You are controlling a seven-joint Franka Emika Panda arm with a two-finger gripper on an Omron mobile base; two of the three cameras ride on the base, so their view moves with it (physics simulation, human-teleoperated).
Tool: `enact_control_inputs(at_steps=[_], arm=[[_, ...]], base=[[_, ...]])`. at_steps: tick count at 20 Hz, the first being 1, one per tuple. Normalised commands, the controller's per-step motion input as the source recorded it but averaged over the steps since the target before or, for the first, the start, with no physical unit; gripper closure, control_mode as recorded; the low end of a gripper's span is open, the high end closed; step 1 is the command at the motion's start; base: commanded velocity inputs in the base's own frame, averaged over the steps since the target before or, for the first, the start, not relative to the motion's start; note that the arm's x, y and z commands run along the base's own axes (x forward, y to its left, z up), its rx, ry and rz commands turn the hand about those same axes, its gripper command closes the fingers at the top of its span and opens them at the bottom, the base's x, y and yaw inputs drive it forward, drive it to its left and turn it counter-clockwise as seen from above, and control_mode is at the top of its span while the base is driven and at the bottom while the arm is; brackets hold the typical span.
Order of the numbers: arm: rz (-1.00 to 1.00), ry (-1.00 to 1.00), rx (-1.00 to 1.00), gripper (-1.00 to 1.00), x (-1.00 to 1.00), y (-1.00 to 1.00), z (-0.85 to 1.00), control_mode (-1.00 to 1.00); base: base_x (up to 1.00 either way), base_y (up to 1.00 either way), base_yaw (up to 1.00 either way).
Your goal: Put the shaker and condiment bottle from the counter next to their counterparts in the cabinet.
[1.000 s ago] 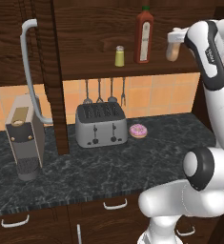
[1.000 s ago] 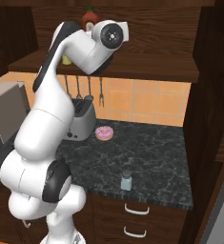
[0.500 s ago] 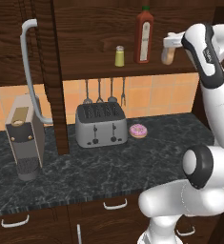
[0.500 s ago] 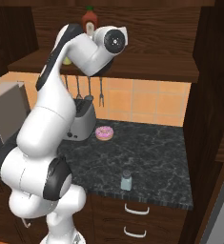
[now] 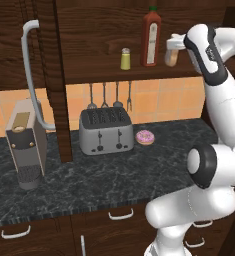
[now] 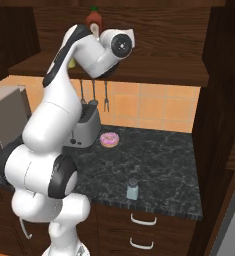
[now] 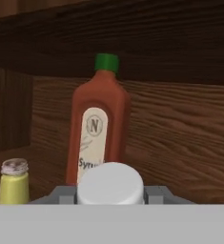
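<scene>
A: The jaws are clamped on the small orange-amber condiment bottle (image 5: 171, 56) with its pale cap, up at the dark wood cabinet (image 5: 109, 30) shelf just beside the tall red sauce bottle (image 5: 151, 37).

B: Like beside like! That pale label shows an "N". The blue-grey shaker (image 6: 132, 189) waits on the worktop (image 6: 164, 170).

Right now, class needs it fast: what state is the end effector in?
End effector: closed, holding the condiment bottle up at the cabinet shelf, beside the red sauce bottle.
</scene>
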Motion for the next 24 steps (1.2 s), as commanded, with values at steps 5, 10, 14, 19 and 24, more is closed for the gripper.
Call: enact_control_inputs(at_steps=[5, 10, 14, 19, 24], arm=[[0.0, 0.0, 0.0, 1.0, 0.29, 0.0, -0.02, -1.0], [0.0, 0.0, 0.0, 1.0, 0.26, 0.0, 0.0, -1.0], [0.0, 0.0, 0.0, -1.0, 0.15, 0.0, 0.0, -1.0], [0.0, 0.0, 0.0, -1.0, 0.04, 0.0, 0.0, -1.0], [0.0, 0.0, 0.0, -1.0, 0.03, 0.0, 0.0, -1.0]], base=[[0.0, 0.0, 0.0], [0.0, 0.0, 0.0], [0.0, 0.0, 0.0], [0.0, 0.0, 0.0], [0.0, 0.0, 0.0]])
